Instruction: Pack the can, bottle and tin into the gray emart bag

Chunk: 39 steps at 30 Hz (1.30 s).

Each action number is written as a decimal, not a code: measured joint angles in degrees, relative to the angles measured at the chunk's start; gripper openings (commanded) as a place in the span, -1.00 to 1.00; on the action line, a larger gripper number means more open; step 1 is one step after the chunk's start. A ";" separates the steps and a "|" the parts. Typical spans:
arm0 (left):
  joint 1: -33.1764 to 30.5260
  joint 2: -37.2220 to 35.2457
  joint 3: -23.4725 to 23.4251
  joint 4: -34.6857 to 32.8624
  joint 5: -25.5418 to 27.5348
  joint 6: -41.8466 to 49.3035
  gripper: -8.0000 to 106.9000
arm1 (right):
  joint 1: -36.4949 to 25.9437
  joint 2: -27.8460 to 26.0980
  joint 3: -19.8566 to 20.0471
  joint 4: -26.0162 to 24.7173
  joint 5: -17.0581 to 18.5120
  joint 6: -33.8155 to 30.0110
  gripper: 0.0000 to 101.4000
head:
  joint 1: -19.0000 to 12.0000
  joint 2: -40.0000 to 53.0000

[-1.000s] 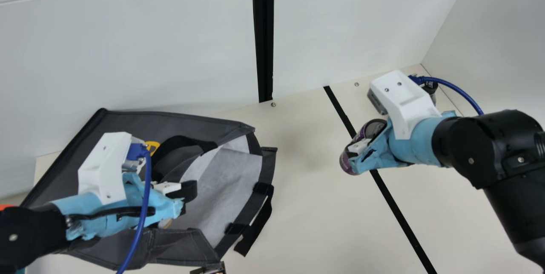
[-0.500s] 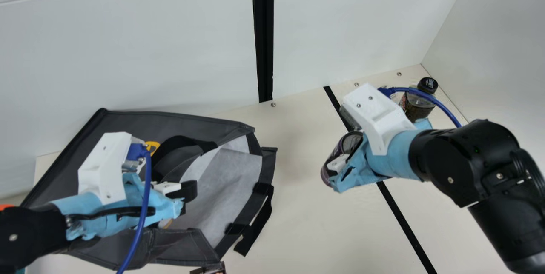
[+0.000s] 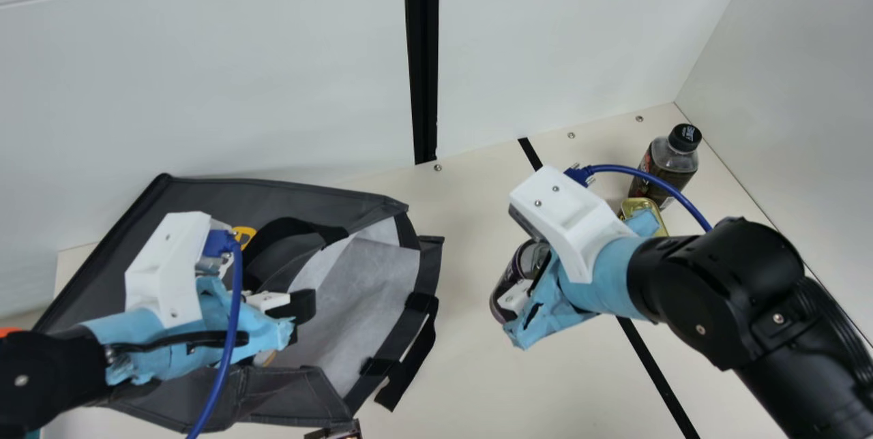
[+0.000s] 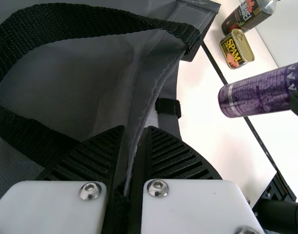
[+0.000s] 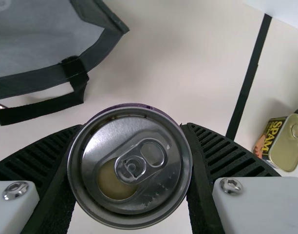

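Cream and smooth, the table (image 3: pixel 470 371) carries a gray fabric bag (image 3: pixel 204 200) with coarse black webbing handles (image 4: pixel 85 22), its stitched edge pinched in the left claw (image 3: pixel 299 316). Clear plastic shapes the black-capped bottle (image 3: pixel 672 165) in the far right corner. Over the table, the right claw (image 3: pixel 513 316) grips a shiny purple cylindrical can (image 3: pixel 507 279); a squat, rounded, gold-lidded tin (image 3: pixel 638 206) sits beside the bottle.

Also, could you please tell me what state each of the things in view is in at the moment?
Can: gripped, outside the bag.
Gray bag: mouth open, fabric pinched at one edge.
Bottle: upright, cap on.
Tin: closed, outside the bag.
Left gripper: closed on the bag's fabric.
Right gripper: closed around the can.
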 measured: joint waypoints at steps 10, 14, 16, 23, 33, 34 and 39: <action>0.00 0.00 0.00 0.00 0.00 0.00 -0.68 | 3.94 -0.87 0.20 0.52 0.36 0.75 -1.00 | 0.00 0.00; 0.00 0.00 0.00 0.00 0.00 0.00 -0.68 | 4.78 -1.37 0.46 1.97 -0.64 0.29 -1.00 | 0.00 0.00; 0.00 0.00 0.00 0.00 0.00 0.00 -0.68 | 4.94 -1.57 0.72 3.29 -1.40 -0.17 -1.00 | 0.00 0.00; 0.00 0.00 0.00 0.00 0.00 0.00 -0.68 | 4.64 -2.65 2.04 9.11 -5.16 -3.46 -1.00 | 0.00 0.00; 0.00 0.00 0.00 0.00 0.00 0.00 -0.68 | 3.49 -4.16 5.18 18.53 -11.62 -10.23 -1.00 | 0.00 0.00; 0.00 0.00 0.00 0.00 0.00 0.00 -0.68 | 3.22 -4.25 5.66 19.54 -12.37 -10.87 -1.00 | 0.00 0.00; 0.00 0.00 0.00 0.00 0.00 0.00 -0.68 | 2.83 -4.62 7.55 24.33 -15.73 -14.20 -1.00 | 0.00 0.09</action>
